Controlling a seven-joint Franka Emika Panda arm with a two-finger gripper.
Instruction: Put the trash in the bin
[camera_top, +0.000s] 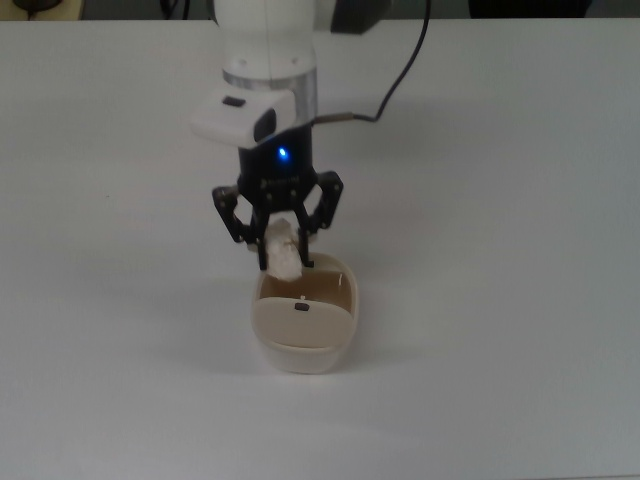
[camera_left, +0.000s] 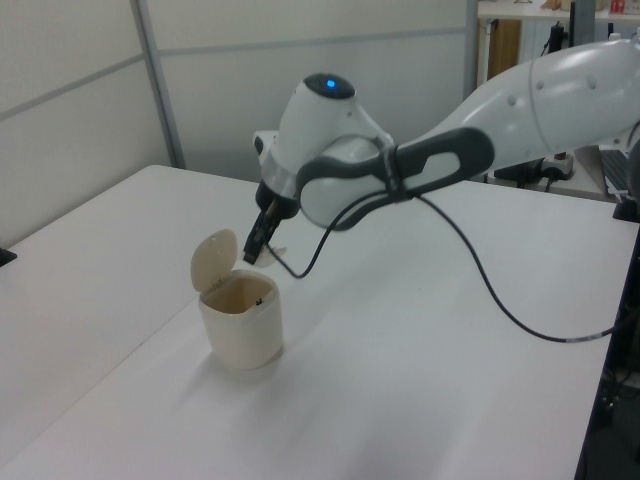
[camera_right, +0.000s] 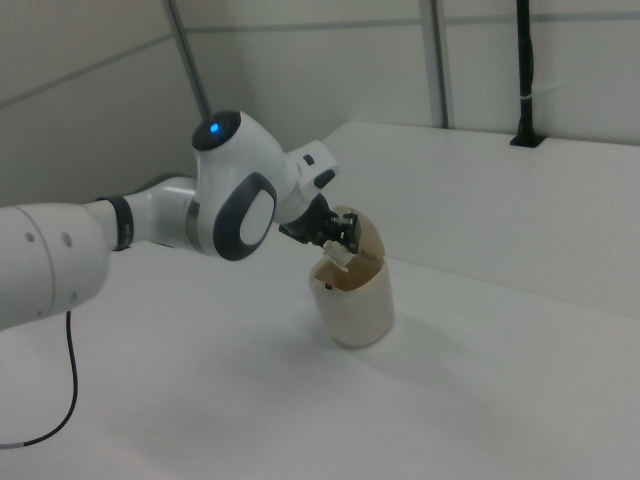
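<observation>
The gripper (camera_top: 279, 243) hangs above the bin (camera_top: 303, 345), at the edge of its opening. Its jaws are opening to release the trash (camera_top: 283, 250), a crumpled white wad clear of the tabletop (camera_top: 500, 300). In the top view the wad overlaps the bin's far rim. The flap lid (camera_left: 213, 260) is tilted up, showing the interior. The bin stands upright on the tabletop.

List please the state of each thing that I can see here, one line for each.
Gripper: jaws opening to release the paper wad, held above the bin's rim.
Paper wad: crumpled, off the table, not yet in the bin.
Bin: upright on the table, flap lid tilted up, mouth open.
</observation>
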